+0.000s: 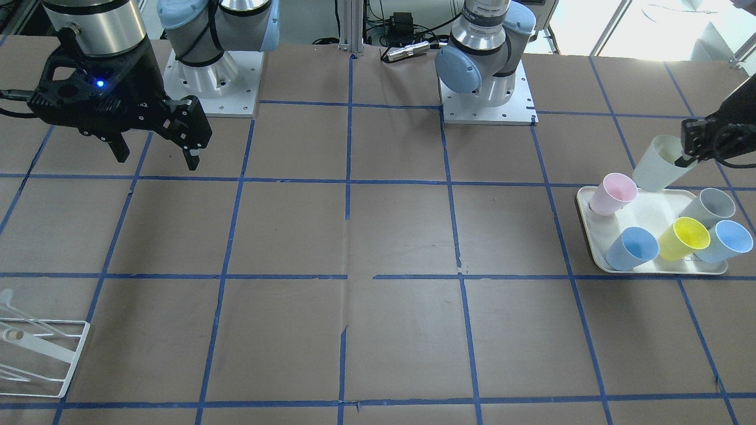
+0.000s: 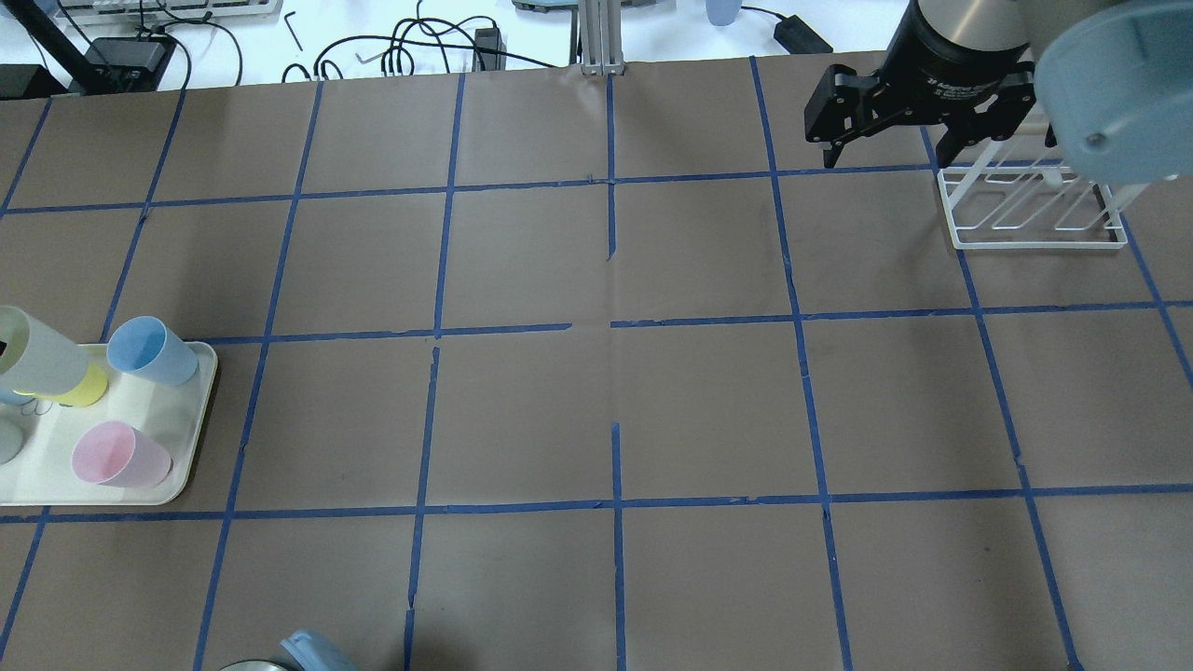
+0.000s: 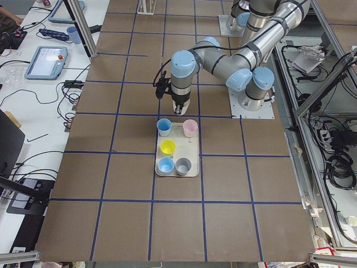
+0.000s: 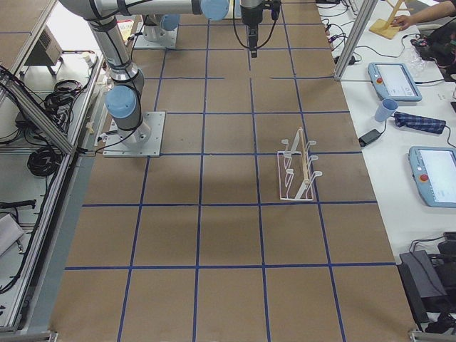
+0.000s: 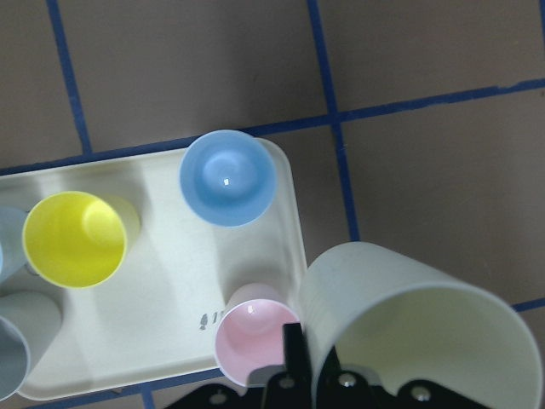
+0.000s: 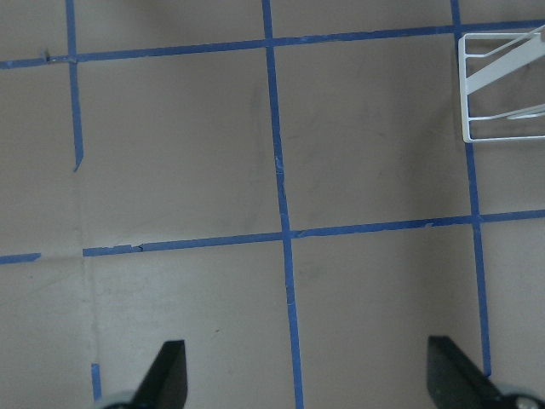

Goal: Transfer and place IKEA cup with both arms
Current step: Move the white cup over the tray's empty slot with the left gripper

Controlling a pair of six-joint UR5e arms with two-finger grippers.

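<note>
The left gripper [image 1: 688,153] has the cup [image 1: 658,165] pinched by its rim, one finger inside the mouth and one outside, clamped on the wall. The cup hangs over the far corner of the tray [image 1: 649,213] at the left end of the table, just beside the pink cup [image 1: 613,193]. From the front it looks tilted and clear of the tray, though I can't tell how much air is under it.

Over on the right, the right gripper [image 2: 884,154] hovers above bare table with its fingers wide apart and nothing in them. The white rack [image 2: 1035,246] stands near it.

The step in hand, as I read it, is carrying the cup toward the middle for a hand-over.

- A rim pinch on a smooth, light tumbler lets it swing, so the carry should be slow and without sharp turns of the wrist.
- It should rise a little more before going sideways, so the base does not clip the pink cup.
- At the meeting point the cup's side should face the right gripper, with the left fingers well away from where the right ones will close.
- The left fingers should let go only once the right ones are firmly on the cup.
</note>
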